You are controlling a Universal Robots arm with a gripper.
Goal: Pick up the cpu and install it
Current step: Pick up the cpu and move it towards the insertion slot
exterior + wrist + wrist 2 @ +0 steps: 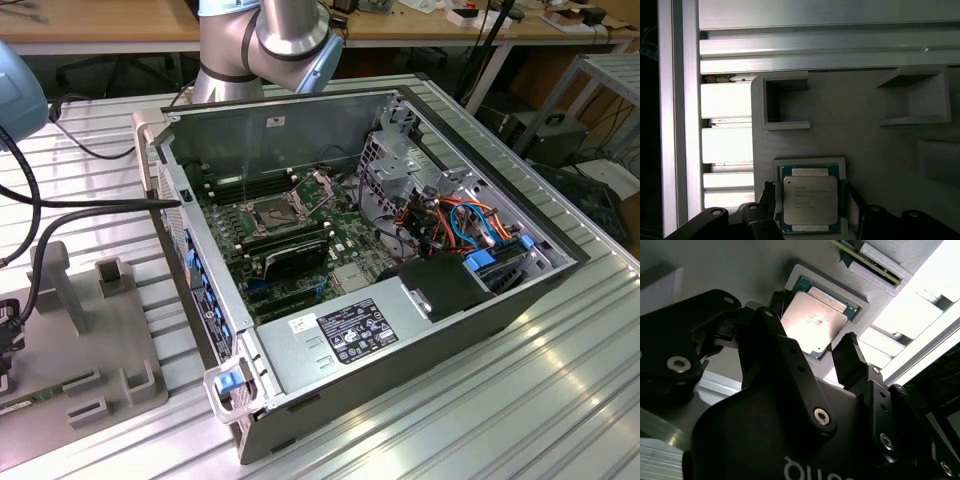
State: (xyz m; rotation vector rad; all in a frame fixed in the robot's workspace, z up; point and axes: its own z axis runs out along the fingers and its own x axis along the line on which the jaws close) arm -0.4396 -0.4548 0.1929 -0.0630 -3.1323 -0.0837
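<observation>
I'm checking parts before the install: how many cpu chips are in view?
1. The cpu lies in a recess of the grey fixture plate, between the open jaws of the gripper, in both wrist views. Another could be hidden inside the computer case.

One cpu point(810, 202), one computer case point(285, 140)

Computer case point(280, 135): open, on the counter point(520, 420).
Arm point(270, 35): behind the case.
Grey fixture point(100, 345): beside the case, exterior view's left.
</observation>
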